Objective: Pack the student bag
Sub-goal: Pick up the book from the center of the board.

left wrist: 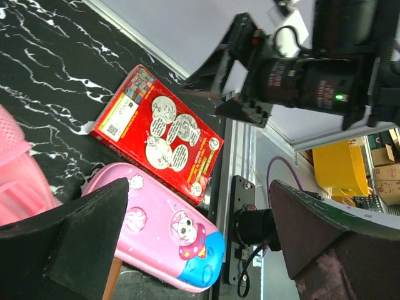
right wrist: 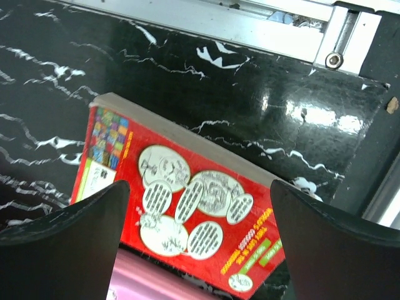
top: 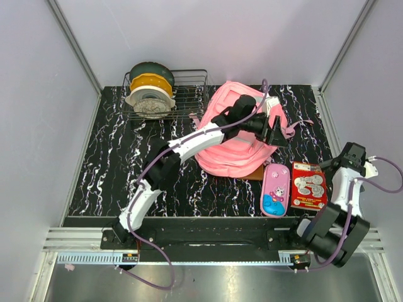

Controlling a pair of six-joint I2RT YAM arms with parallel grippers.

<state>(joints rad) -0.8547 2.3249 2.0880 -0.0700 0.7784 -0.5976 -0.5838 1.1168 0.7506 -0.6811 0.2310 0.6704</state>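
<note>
Broadly, the black, white-veined bench point(top: 113, 163) fills the floor of the cell, and the student bag point(top: 230, 154) is the biggest thing on it. The bag lies slumped toward the back, a little right of centre, a soft pink heap with a strap trailing off its right side. In the left wrist view only a strip of its pink fabric shows at the left edge.

Next in size, a wire rack point(top: 189, 94) stands at the back left, just beside the bag. It carries three round dishes point(top: 150, 91) on edge, one dark, one yellow and one white.

The left arm point(top: 182, 148) reaches diagonally from its base across the bag. The left gripper point(top: 276, 131) hangs over the bag's right side. Its fingers point(left wrist: 81, 237) stand wide apart with nothing between them. Its wrist view looks past them to the two items on the bench and the other arm beyond.

The right arm point(top: 343, 189) is folded up at the near right corner. The right gripper point(right wrist: 200, 206) is poised over a red book point(top: 308, 184). Its fingers point(right wrist: 69, 237) are likewise spread wide and grip nothing.

That book lies flat near the front right, its cover printed with white round panels. Just left of it lies a pink pencil case point(top: 276, 189) with a blue end and a cartoon figure, close to the bag's near right corner. Whether case and book touch cannot be told.
</note>
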